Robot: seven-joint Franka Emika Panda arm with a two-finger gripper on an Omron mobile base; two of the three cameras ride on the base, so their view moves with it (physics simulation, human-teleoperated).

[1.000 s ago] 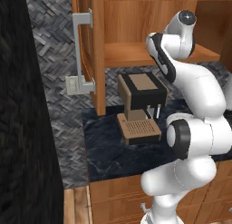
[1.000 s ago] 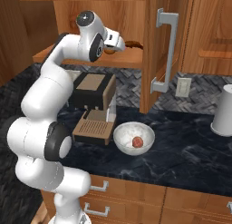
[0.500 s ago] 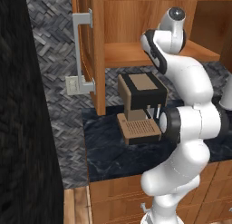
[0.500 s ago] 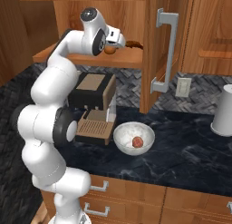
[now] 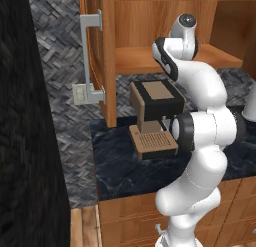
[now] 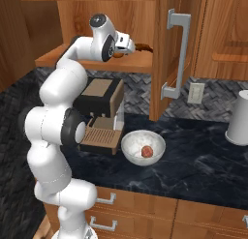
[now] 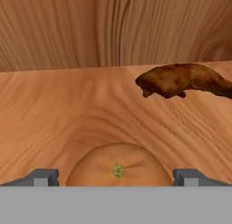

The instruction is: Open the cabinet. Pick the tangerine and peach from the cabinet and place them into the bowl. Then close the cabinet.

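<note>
Gripper is spread wide around the tangerine on the cabinet shelf, so I'd push in a bit, squeeze dead centre, avoid the brown thing behind, then carry it to the bowl holding the peach.

The white arm stands tall from its base, folded in a tight zigzag: the lower links rise, bulge forward at the dark elbow joint, then bend back and up. At the top the forearm turns level and reaches forward at about shoulder height. The wrist is held nearly horizontal, the gripper pointing straight ahead. Its jaws are spread wide, the two dark fingertips set far apart at either side, gripping nothing.
</note>
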